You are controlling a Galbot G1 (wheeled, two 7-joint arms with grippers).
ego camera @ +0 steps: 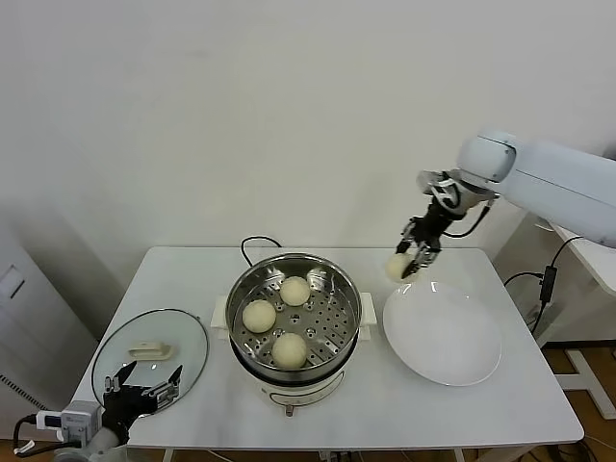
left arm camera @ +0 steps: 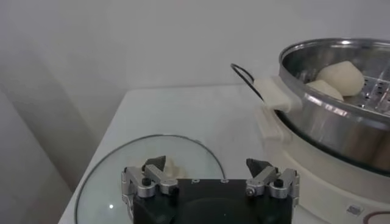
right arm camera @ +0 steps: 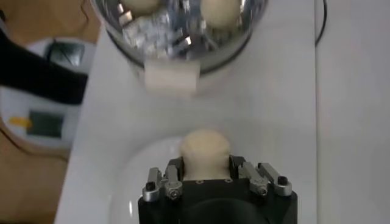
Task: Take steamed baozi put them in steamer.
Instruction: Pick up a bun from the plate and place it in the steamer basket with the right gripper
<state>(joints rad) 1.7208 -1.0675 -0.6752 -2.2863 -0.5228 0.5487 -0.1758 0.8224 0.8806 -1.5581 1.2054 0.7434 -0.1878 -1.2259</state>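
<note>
1. The right gripper point(ego camera: 408, 264) hangs in the air above the far edge of the white plate point(ego camera: 443, 332), its fingers clamped on one steamed baozi point(ego camera: 397, 267); from the right wrist view the bun point(right arm camera: 205, 148) sits between the two fingers, and its lower part is hidden behind the gripper body
2. Three more baozi lie on the perforated tray inside the steamer point(ego camera: 294, 318): one toward the back point(ego camera: 295, 290), one on the robot's left side point(ego camera: 259, 315), one at the front point(ego camera: 290, 349)
3. In the right wrist view only the near rim of the steamer point(right arm camera: 183, 42) and parts of two buns show; the rest is cut off by the frame edge
4. The left gripper point(ego camera: 142, 387) hangs in the air at the near left corner of the table point(ego camera: 481, 414), over the glass lid point(ego camera: 149, 358), fingers spread apart and holding nothing
5. In the left wrist view the lid point(left arm camera: 152, 176) is partly hidden by the gripper body, and its cream handle is barely visible between the fingers
6. A black cord point(ego camera: 252, 245) runs behind the steamer; its far end is hidden by the pot
</note>
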